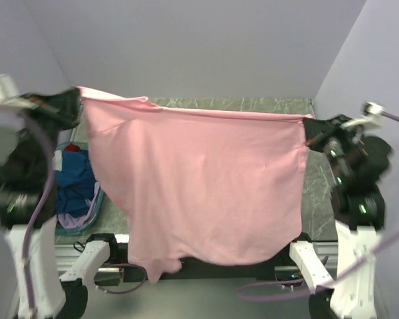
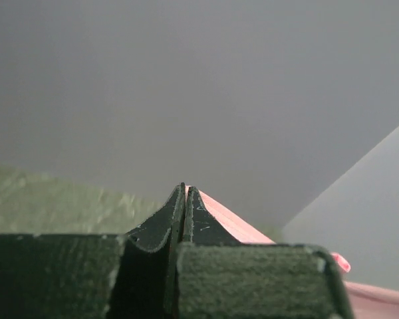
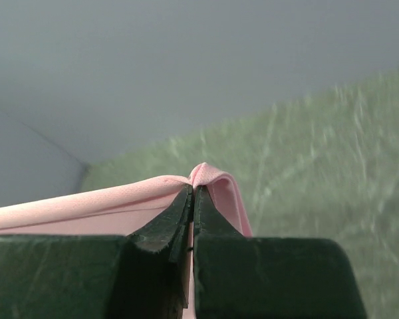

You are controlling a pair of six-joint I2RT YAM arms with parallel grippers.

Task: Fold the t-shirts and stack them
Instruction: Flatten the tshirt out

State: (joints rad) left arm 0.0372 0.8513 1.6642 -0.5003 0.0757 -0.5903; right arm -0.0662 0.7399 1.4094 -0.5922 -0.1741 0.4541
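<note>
Lilac-grey walls enclose a green marbled table [image 1: 253,104]. I hold the pink t-shirt [image 1: 199,186] stretched in the air between both arms, where it hides most of the tabletop and sags past the near edge at 6 o'clock. The left gripper [image 2: 185,189] is clamped on a corner at 10 o'clock, and the right gripper [image 3: 193,189] is pinched on a fold at 2 o'clock. At 9 o'clock a teal basket [image 1: 93,222] holds bunched blue and purple shirts [image 1: 76,179]. Bare table shows along 12 and at 4 o'clock.

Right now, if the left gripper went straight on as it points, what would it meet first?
Probably the grey wall; nothing else shows beyond the left gripper, shut on the pink shirt. Depth is unclear.
</note>
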